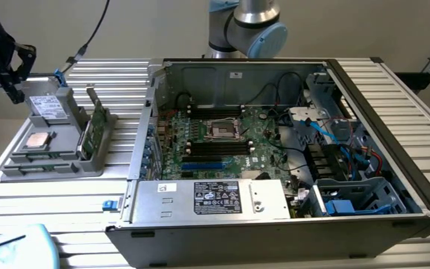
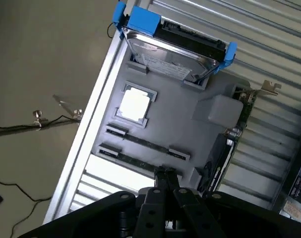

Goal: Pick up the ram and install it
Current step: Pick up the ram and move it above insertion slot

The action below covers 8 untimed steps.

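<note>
The black two-fingered gripper (image 1: 12, 92) hung above the near end of a grey moulded plastic holder (image 1: 65, 168), which sat on the ribbed aluminium table (image 1: 51, 196) towards the exterior view's left. In the wrist view the gripper (image 2: 165, 174) had its jaws pressed together, with nothing visibly gripped between them. Its tips stood over one end of the ram (image 2: 134, 160), a long thin green circuit-board stick. They were not touching it. The ram (image 1: 42, 166) lay edge-up in a narrow slot of the holder, at the end away from a silver hard drive in a blue plastic caddy (image 2: 175, 49). Between the two sat a square pale processor chip (image 2: 135, 105) in its own recess. A green expansion card with a metal bracket (image 1: 96, 120) stood upright along the holder's side. Beside it, on the exterior view's right, lay the open grey computer case (image 1: 223, 224), with the large green motherboard (image 1: 223, 140) exposed inside.
</note>
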### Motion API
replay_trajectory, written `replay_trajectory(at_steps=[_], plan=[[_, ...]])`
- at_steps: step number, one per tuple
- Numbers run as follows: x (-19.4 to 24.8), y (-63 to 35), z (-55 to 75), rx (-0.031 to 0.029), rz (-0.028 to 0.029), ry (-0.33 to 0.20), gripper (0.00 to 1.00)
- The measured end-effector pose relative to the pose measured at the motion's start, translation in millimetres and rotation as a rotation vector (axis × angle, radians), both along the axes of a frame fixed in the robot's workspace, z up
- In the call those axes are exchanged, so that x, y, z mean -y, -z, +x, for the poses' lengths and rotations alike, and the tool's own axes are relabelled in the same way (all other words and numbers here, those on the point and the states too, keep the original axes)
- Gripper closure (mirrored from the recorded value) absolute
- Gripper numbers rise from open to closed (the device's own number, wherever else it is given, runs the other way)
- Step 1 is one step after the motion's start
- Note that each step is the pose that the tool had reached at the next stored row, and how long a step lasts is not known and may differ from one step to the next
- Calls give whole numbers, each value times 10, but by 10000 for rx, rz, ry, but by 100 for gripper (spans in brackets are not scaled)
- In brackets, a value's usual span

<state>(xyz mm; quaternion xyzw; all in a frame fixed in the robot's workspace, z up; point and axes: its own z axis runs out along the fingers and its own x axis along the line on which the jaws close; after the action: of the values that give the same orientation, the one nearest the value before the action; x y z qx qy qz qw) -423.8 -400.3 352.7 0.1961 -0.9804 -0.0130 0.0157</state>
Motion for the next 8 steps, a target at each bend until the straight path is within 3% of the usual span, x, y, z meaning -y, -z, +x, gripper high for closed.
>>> replay_trajectory(at_steps=[6,8], plan=[[0,74,-1,1,97,-1095,89],[0,90,0,-2,105,-1455,89]])
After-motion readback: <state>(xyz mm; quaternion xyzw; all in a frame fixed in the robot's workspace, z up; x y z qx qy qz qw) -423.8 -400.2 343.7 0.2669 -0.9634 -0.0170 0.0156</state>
